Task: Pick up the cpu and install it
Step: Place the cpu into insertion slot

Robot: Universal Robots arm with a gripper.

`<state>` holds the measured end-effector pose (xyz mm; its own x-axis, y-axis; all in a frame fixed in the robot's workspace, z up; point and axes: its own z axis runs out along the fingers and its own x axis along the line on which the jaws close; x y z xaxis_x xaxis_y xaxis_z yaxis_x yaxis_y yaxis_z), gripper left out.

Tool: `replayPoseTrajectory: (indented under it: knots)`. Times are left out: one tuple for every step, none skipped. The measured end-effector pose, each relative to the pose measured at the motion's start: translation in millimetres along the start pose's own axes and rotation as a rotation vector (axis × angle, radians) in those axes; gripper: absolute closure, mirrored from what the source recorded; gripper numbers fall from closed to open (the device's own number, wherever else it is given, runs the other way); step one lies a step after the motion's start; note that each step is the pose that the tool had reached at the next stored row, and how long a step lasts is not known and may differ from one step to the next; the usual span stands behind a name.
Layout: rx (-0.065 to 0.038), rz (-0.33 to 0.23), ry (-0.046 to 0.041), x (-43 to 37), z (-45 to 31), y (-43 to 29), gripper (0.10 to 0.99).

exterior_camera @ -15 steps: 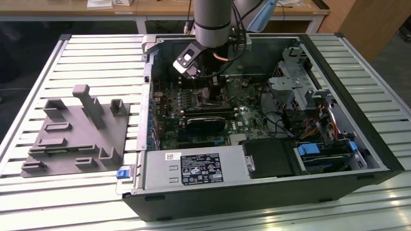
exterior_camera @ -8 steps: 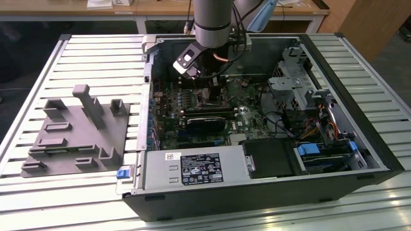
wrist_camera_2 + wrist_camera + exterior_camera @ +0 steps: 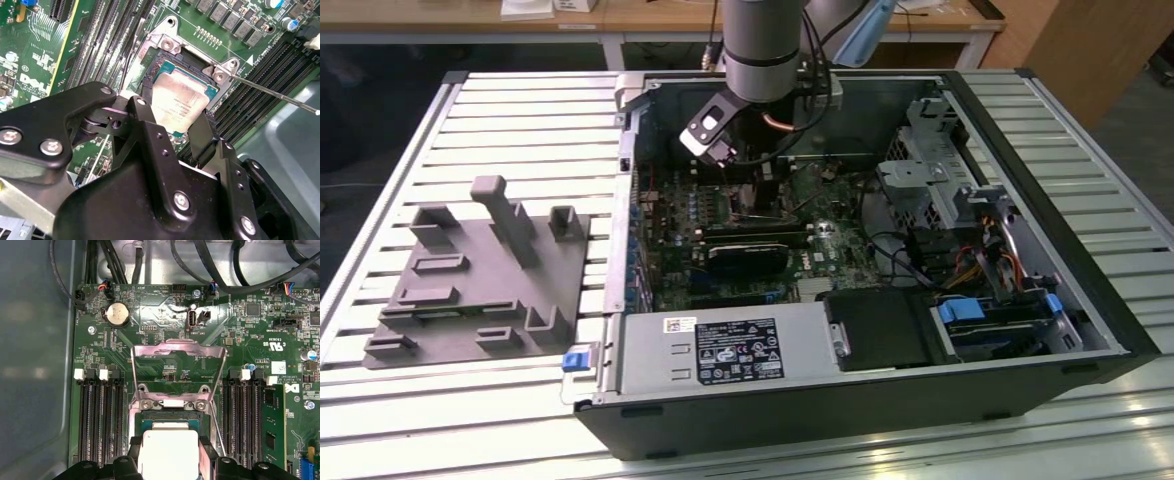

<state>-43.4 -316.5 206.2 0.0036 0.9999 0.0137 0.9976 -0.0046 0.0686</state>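
Note:
The cpu (image 3: 182,97), a small square chip with a silvery top, is held just above the motherboard socket (image 3: 167,47), its green rim showing at the far edge. In both wrist views my gripper (image 3: 175,117) has one black finger against each of two opposite sides of the cpu (image 3: 167,447). The socket's metal load plate (image 3: 177,347) stands swung open beyond the chip, and its thin lever rod (image 3: 270,90) sticks out sideways. In the exterior view the gripper (image 3: 754,185) reaches down into the open computer case (image 3: 854,410) near its back wall.
Black memory slots (image 3: 100,415) flank the socket on both sides, with one green module (image 3: 272,425) fitted. Black cables (image 3: 220,275) hang along the case wall. A grey fixture plate (image 3: 480,280) with upright blocks lies on the slatted table at the exterior view's left.

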Motion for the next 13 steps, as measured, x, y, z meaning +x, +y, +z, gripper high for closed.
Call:
replayPoseTrajectory:
  knots:
    - [0.000, 0.000, 0.0002, -0.1, 0.2, 0.0, 0.553]
    - [0.000, 0.000, 0.0003, -0.2, 0.4, 0.0, 0.553]
    - [0.000, 0.000, 0.0003, -0.6, 0.5, 0.0, 0.553]
    - [0.000, 0.000, 0.0004, -0.8, 0.7, 0.0, 0.553]
    - [0.000, 0.001, 0.0004, -1.0, 1.0, 0.0, 0.553]
    - [0.000, 0.001, 0.0004, -1.2, 1.3, 0.0, 0.553]
    - [0.000, 0.002, 0.0002, -1.5, 1.6, -0.1, 0.553]
    - [0.000, 0.002, 0.0001, -1.7, 1.9, -0.1, 0.553]
    - [0.000, 0.002, 0.0001, -1.8, 2.3, -0.2, 0.553]
    - [0.000, 0.002, 0.0001, -1.7, 2.7, -0.2, 0.553]
    - [0.000, 0.002, 0.0001, -1.8, 3.0, -0.2, 0.553]
    - [0.000, 0.002, 0.0001, -1.8, 3.3, -0.2, 0.553]
    - [0.000, 0.002, 0.0001, -1.8, 3.7, -0.2, 0.553]
